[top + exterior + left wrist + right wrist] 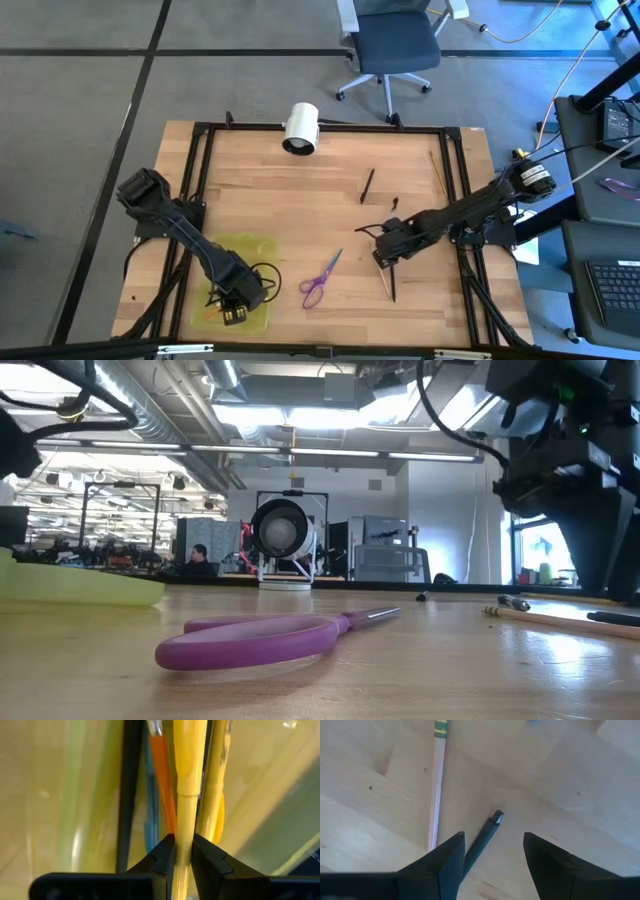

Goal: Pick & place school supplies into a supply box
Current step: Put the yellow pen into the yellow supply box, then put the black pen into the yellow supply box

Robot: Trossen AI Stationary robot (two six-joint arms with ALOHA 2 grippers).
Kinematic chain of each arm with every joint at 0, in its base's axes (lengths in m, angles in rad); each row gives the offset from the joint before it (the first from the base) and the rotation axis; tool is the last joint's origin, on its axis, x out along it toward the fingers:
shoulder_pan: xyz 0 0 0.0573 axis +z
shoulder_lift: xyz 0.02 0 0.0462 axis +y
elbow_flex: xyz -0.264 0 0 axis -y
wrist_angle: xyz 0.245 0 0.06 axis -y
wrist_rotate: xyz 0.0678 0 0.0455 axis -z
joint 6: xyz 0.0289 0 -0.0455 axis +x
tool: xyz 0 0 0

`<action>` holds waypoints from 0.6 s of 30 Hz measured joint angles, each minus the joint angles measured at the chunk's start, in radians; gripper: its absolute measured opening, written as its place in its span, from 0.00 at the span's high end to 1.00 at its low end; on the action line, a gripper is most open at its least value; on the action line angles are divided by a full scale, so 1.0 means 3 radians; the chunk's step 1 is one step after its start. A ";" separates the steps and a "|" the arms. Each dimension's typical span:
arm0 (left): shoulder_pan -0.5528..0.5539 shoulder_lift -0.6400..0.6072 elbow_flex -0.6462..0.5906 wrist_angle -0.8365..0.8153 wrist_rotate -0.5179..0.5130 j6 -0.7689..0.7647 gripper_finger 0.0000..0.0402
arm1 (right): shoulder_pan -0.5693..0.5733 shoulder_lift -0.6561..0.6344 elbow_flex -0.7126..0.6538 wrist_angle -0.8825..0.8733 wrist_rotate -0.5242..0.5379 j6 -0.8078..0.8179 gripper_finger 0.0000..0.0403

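Note:
The supply box point(258, 245), a translucent yellow-green case, lies open at the table's near left. My left gripper point(232, 312) is down inside it, shut on a yellow pen point(188, 765) that lies among orange, blue, black and yellow pens. Purple scissors point(320, 278) lie flat on the wood beside the box. My right gripper point(385, 262) hangs open, pointing down over a black pen point(485, 837). The pen's end shows between the fingers, which touch nothing. A tan pencil point(437, 785) lies close beside it. My left gripper pinches the yellow pen's barrel point(184, 842) between its two fingers, just below a step in the barrel. The fingers come from above, slanting down into the box. The pen lies along the other pens in the box; whether it rests on them I cannot tell.
A white cylinder point(300, 128) lies at the table's far edge. Another black pen point(367, 185), a small black piece point(395, 203) and a thin yellow pencil point(440, 170) lie on the far right of the wood. Black rails point(200, 180) frame the table.

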 joint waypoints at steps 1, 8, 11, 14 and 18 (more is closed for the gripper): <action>0.0000 -0.0007 0.0000 -0.0005 0.0021 0.0014 0.86 | 0.0000 0.0039 0.0000 0.0036 -0.0002 0.0000 0.49; 0.0000 -0.0131 0.0000 -0.0002 0.0005 0.0021 0.85 | 0.0000 0.0290 0.0010 0.0120 -0.0116 -0.0014 0.49; 0.0000 -0.0177 0.0000 -0.0001 0.0004 0.0023 0.86 | 0.0000 0.0348 0.0017 0.0113 -0.0120 -0.0017 0.49; 0.0000 -0.0234 0.0000 0.0000 0.0004 0.0050 0.87 | 0.0006 0.0359 0.0015 0.0103 -0.0115 -0.0026 0.49; 0.0006 -0.0313 0.0000 0.0001 -0.0110 0.0050 0.86 | 0.0008 0.0361 0.0013 0.0103 -0.0094 -0.0022 0.49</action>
